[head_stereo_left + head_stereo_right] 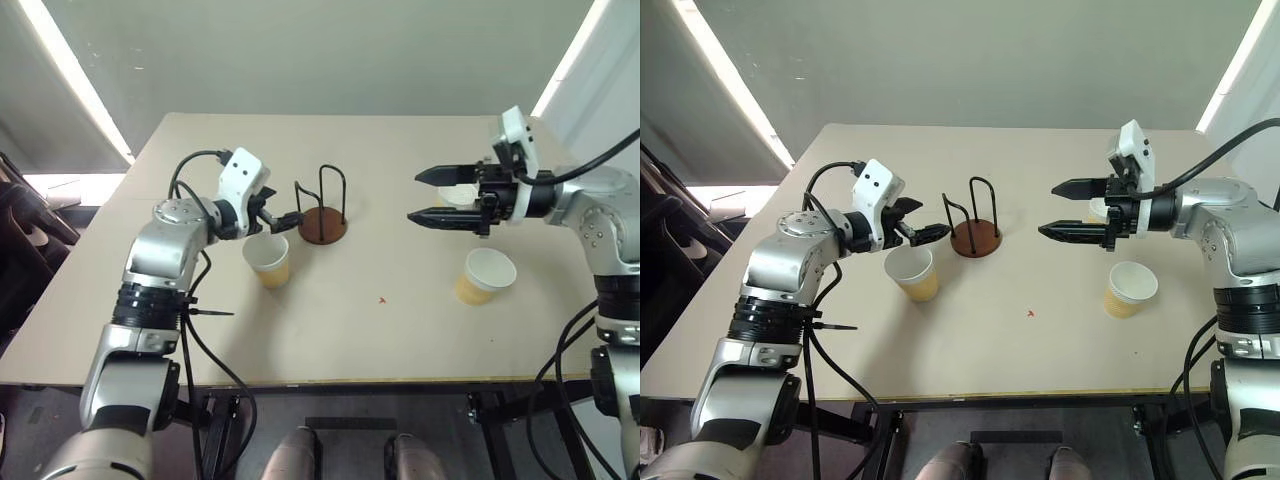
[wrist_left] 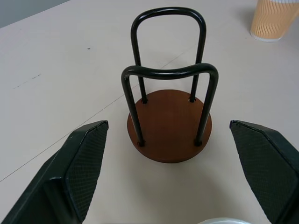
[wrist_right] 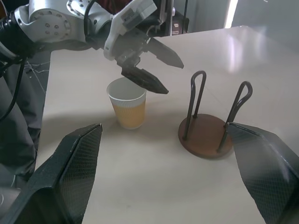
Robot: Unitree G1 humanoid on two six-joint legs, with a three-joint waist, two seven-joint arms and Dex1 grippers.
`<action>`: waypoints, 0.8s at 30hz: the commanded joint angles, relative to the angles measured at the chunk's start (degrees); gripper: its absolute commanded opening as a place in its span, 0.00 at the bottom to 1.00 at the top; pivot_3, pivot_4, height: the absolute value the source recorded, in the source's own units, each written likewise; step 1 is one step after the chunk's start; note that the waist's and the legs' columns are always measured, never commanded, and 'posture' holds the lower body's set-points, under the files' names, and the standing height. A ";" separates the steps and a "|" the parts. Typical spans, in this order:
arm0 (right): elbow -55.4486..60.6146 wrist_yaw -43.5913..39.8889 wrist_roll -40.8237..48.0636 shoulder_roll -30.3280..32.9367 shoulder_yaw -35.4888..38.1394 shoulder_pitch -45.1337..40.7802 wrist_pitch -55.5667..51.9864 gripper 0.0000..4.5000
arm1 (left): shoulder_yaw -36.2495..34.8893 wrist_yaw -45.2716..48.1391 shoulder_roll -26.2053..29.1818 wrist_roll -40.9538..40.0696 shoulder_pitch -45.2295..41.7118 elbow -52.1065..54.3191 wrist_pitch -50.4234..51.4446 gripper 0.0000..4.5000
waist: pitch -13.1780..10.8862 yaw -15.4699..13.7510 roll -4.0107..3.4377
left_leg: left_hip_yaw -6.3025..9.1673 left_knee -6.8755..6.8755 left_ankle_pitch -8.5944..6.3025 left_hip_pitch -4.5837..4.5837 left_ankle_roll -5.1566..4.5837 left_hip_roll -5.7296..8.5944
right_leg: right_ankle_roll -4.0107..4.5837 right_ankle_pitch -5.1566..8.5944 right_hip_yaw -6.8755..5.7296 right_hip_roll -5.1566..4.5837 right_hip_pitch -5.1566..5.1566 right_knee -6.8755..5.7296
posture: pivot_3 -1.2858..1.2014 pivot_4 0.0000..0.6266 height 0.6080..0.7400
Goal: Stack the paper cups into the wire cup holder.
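The scene is brightly and evenly lit. Two strip lights (image 1: 70, 75) blaze overexposed along the upper left and upper right edges of the head views. The table (image 1: 380, 320) shows soft, faint shadows. In the right wrist view, glare whitens the tabletop's upper right, and the near fingers (image 3: 70, 172) look slightly soft.

The left arm reaches forward from the near left, its left gripper (image 1: 283, 216) raised above the table, pointing right and slightly down, fingers spread wide and empty. The right arm bends in from the right, its right gripper (image 1: 432, 196) pointing left, held higher, jaws wide apart, holding nothing.
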State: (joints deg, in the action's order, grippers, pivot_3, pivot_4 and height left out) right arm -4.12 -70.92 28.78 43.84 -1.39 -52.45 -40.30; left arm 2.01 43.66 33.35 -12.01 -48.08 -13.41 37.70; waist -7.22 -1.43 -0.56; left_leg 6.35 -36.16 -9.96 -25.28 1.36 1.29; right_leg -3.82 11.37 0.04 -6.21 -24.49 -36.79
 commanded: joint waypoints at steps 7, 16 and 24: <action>0.74 0.34 -1.30 0.76 0.23 -1.68 0.56 0.99 | -0.82 -0.08 -0.83 -0.90 -0.75 2.02 -0.54 0.99 | 0.00 -0.01 0.00 | 0.00 0.00 0.00 0.00 0.00 0.00 | 0.00 0.00 0.01 0.00 0.00 0.00 | 0.52 0.24 1.00; 4.02 1.90 -0.63 2.55 1.92 0.45 -1.43 0.99 | 1.53 1.71 -4.09 0.16 -4.46 -3.57 -2.76 0.99 | -0.01 -0.21 0.01 | -0.03 0.00 -0.01 -0.01 0.00 0.00 | -0.02 -0.01 0.03 -0.02 0.00 0.00 | 0.52 0.24 1.00; 6.15 3.16 0.35 3.67 3.04 1.23 -2.73 0.99 | 3.58 3.63 -6.90 1.70 -7.47 -11.27 -6.50 0.99 | -0.02 -0.31 0.02 | -0.09 0.00 -0.01 0.00 0.00 -0.01 | -0.12 -0.07 0.05 -0.02 0.00 0.03 | 0.52 0.24 1.00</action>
State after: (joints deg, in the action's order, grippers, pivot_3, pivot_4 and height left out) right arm 0.18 -68.05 27.92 46.46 -0.73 -50.67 -43.03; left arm 5.84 46.75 26.42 -10.76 -53.29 -24.89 32.93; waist -7.24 -1.73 -0.54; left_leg 6.26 -36.16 -9.97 -25.29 1.36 1.28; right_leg -3.95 11.30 0.10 -6.23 -24.49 -36.76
